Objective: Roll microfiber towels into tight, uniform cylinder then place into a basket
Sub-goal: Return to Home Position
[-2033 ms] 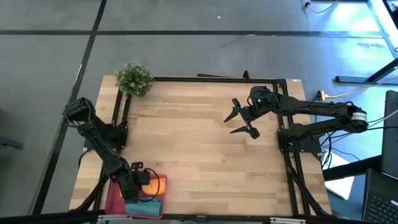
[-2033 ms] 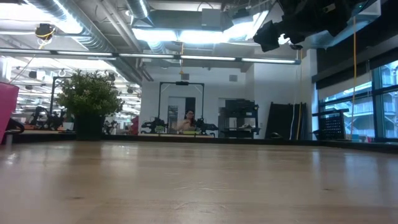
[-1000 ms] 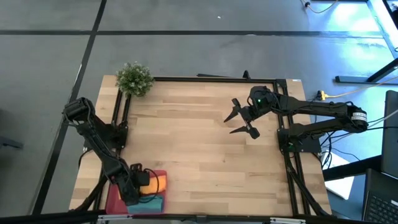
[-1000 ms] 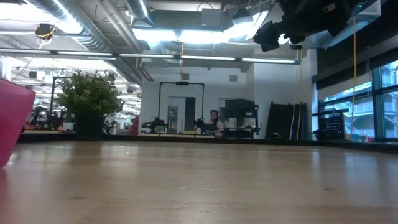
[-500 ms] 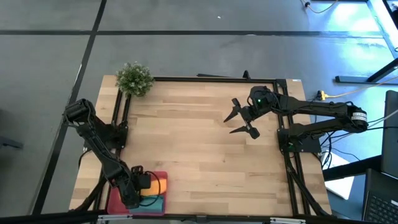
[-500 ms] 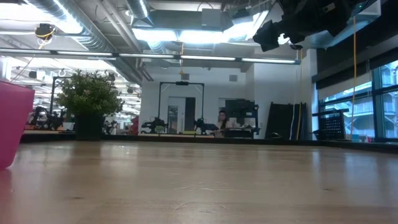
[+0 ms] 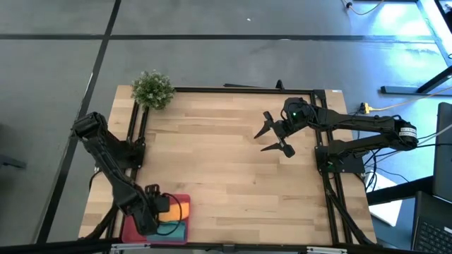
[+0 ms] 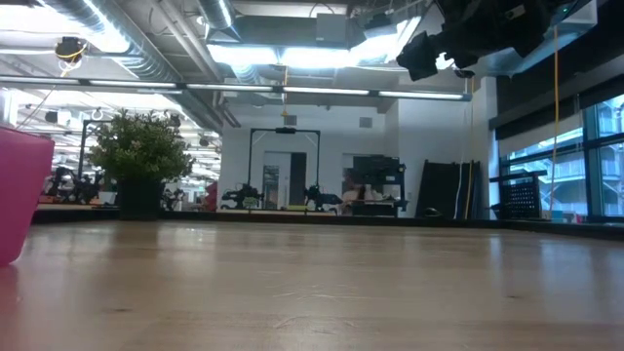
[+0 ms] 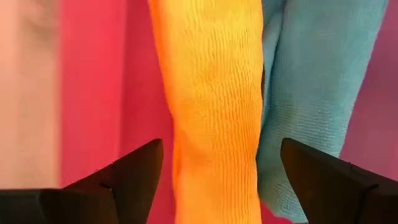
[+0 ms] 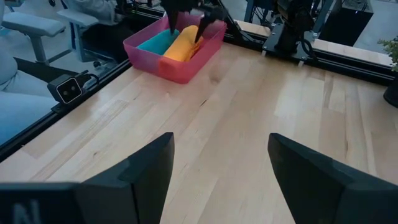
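Observation:
The red-pink basket (image 7: 180, 200) sits at the table's near left corner. The orange towel (image 9: 214, 112) and the teal towel (image 9: 317, 93) lie rolled side by side on its floor. My left gripper (image 9: 227, 180) hangs open just above them, pointing down, with one finger on either side of the orange roll and touching nothing. My right gripper (image 7: 272, 137) waits open in the air over the far right part of the table. From there it sees the basket (image 10: 177, 59) and my left gripper (image 10: 186, 12) over it.
A small potted plant (image 7: 152, 89) stands at the far left corner. The low view shows only the basket's wall (image 8: 19, 195) at its left edge. Bare wooden tabletop (image 7: 226, 176) lies between the two arms. Black frame rails (image 7: 134, 123) run along the table's sides.
My left gripper has risen from the towels inside the basket, still pointing down. In the low view the basket's wall stood tilted a second ago and now stands upright and still. Both rolls lie where they were.

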You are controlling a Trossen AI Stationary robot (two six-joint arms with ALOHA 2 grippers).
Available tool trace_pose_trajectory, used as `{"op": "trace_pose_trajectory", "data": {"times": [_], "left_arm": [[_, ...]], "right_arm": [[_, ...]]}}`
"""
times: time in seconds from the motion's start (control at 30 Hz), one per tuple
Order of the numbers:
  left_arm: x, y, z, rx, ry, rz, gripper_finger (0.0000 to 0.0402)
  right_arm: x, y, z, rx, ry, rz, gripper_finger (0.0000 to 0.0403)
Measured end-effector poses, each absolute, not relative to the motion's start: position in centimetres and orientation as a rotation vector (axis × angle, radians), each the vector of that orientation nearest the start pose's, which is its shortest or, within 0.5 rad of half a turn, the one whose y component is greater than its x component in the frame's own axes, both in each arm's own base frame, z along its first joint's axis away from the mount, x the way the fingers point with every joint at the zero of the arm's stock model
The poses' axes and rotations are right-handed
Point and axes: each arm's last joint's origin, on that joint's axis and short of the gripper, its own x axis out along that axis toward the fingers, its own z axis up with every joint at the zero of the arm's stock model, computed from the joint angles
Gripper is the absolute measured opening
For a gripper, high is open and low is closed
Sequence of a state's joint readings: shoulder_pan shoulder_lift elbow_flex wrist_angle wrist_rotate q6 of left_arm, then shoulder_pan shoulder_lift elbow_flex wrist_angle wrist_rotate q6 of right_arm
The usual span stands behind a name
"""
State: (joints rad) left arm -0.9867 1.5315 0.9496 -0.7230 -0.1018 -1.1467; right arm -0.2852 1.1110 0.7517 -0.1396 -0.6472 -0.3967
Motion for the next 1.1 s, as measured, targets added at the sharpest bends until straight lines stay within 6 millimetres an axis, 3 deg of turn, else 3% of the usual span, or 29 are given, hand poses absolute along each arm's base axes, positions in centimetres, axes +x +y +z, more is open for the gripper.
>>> {"op": "trace_pose_trajectory", "data": {"times": [0.23, 0.4, 0.6, 0.9, 1.1], "left_arm": [[16.4, -22.6, 22.8, -0.216, 1.233, 0.109, 0.0315], [17.3, -21.2, 25.0, -0.135, 1.144, 0.256, 0.0315], [18.7, -17.7, 27.1, -0.064, 1.098, 0.378, 0.0315], [18.9, -11.1, 32.8, -0.100, 0.823, 0.375, 0.0315], [18.5, -8.5, 33.2, -0.052, 0.757, 0.386, 0.0315]], "right_arm": [[22.9, -4.9, 26.7, -0.161, 0.369, 0.435, 0.0261], [22.9, -4.9, 26.7, -0.160, 0.369, 0.436, 0.0261], [22.9, -4.9, 26.7, -0.161, 0.369, 0.436, 0.0261], [22.9, -4.9, 26.7, -0.160, 0.369, 0.436, 0.0261], [22.9, -4.9, 26.7, -0.161, 0.368, 0.435, 0.0261]]}}
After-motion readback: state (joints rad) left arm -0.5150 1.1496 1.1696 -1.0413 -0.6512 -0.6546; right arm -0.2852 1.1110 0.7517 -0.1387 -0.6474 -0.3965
